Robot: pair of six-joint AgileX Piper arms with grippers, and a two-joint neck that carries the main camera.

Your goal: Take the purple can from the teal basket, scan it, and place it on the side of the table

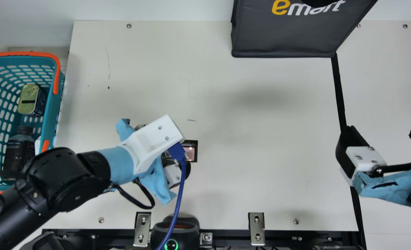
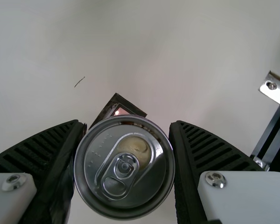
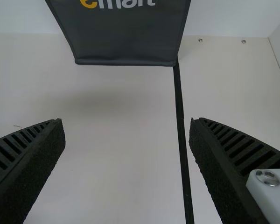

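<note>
The left hand holds the can outside the teal basket, scanning seems in progress, and the placing remains.

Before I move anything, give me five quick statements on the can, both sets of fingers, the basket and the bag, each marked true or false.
1. My left fingers hold the can. True.
2. My right fingers are closed together. False: they are spread apart, with nothing between them.
3. A dark bottle is in the teal basket. True.
4. The flat tin lies on the bare table. False: it is in the basket.
5. The dark bag is at the table's far side. True.
</note>
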